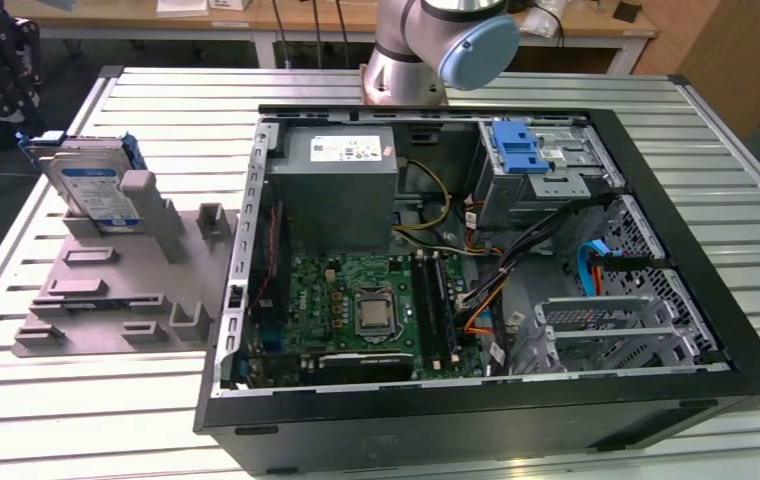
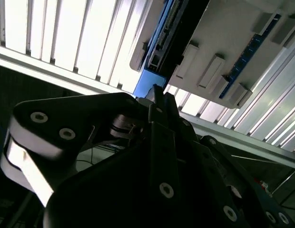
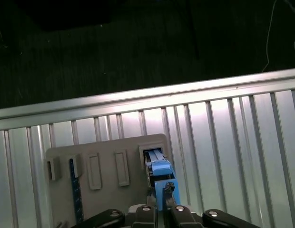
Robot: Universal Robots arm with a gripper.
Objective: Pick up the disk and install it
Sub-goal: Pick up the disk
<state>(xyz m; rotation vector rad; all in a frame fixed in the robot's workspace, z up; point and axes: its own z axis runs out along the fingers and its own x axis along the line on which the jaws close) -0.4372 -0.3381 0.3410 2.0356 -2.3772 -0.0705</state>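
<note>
The black metal pincer (image 2: 159,95) hangs just over the disk (image 3: 160,176), a flat silver hard drive in a blue plastic frame. The pincer is almost together, but I cannot tell if it touches the disk.

The disk stands up on its edge in a slot of the grey plastic holder (image 3: 109,187). In the exterior view the disk (image 1: 93,190) is at the far end of the holder (image 1: 113,290), on the exterior view's left.

The holder lies on the silver metal table with long ribs (image 1: 87,400). Just beside it, on the exterior view's right, sits a big black computer box (image 1: 700,300) with its side open. The grey robot arm (image 1: 414,50) stands at the far side of the table.
</note>
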